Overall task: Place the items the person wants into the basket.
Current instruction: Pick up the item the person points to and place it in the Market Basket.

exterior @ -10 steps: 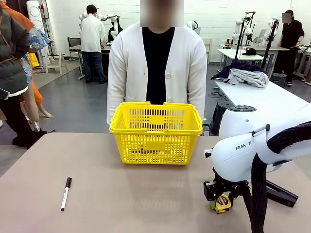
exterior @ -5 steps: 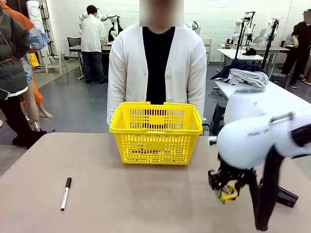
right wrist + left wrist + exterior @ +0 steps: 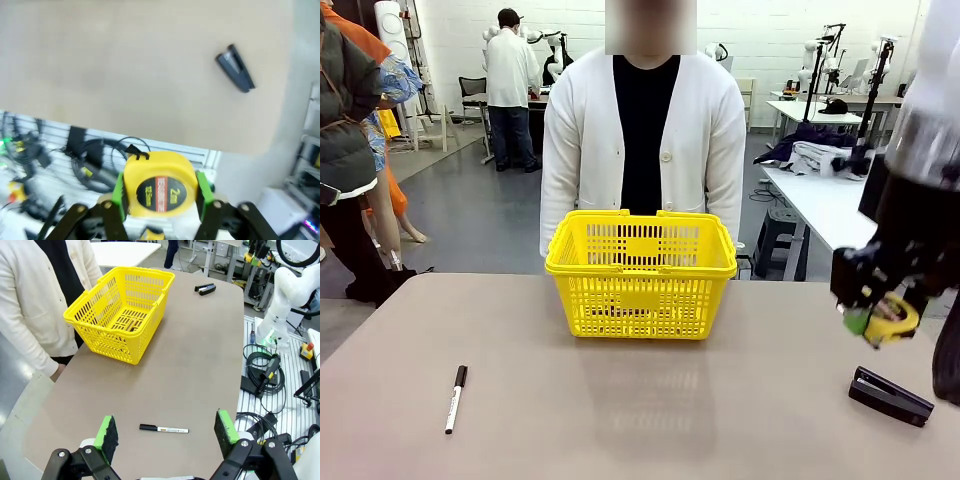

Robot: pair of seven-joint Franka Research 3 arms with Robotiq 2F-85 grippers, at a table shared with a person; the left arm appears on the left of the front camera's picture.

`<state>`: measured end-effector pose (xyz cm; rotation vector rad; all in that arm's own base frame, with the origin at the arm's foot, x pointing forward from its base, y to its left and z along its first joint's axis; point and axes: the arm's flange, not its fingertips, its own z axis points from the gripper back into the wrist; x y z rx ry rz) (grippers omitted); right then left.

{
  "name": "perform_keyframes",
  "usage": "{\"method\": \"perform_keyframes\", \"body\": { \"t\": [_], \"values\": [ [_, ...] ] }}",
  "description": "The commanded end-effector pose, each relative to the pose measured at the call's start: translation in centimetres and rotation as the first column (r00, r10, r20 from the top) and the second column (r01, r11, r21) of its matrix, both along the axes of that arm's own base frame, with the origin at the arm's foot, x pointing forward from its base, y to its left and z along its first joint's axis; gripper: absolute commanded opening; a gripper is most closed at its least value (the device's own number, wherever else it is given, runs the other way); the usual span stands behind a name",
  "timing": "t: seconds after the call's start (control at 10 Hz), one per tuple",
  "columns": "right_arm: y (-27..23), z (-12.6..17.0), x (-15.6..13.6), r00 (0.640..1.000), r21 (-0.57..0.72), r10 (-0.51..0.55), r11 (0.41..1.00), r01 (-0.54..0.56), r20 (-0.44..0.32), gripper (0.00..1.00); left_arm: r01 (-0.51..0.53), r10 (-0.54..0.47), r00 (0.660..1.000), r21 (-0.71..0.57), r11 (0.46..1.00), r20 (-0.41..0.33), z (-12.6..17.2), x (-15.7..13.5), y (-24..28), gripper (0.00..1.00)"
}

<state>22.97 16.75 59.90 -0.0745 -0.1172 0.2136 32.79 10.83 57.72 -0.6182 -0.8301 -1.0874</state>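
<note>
Table (image 3: 620,420) stretching wide, person (image 3: 642,140) standing behind the far edge. Yellow basket (image 3: 641,272) sitting at the far middle, just in front of the person. Right gripper (image 3: 876,318) up in the air off to the right, clamped on the tape measure (image 3: 159,186), squeezed between both green pads. Left gripper (image 3: 166,429) hovering with jaws wide apart above the marker (image 3: 164,429). Stapler (image 3: 890,396) lying below the raised tape.

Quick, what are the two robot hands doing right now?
Left hand: open, holding nothing.
Right hand: closed on the tape measure, lifted above the table.
</note>
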Motion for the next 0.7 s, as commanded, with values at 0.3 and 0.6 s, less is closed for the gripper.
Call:
{"method": "perform_keyframes", "body": {
  "t": [0.3, 0.6],
  "values": [
    [0.5, 0.2, 2.8, 0.999, -0.001, 0.016, 1.000, -0.016, -0.028, 0.08, 0.014, -0.014, 1.000, -0.016, 1.000, 0.023, 0.0, 0.0, 0.0, 1.00],
    [0.6, 1.4, 1.7, 1.000, 0.003, 0.007, 1.000, -0.007, -0.005, 0.08, 0.014, -0.014, 1.000, -0.016, 1.000, 0.023, 0.0, 0.0, 0.0, 1.00]
  ]
}}
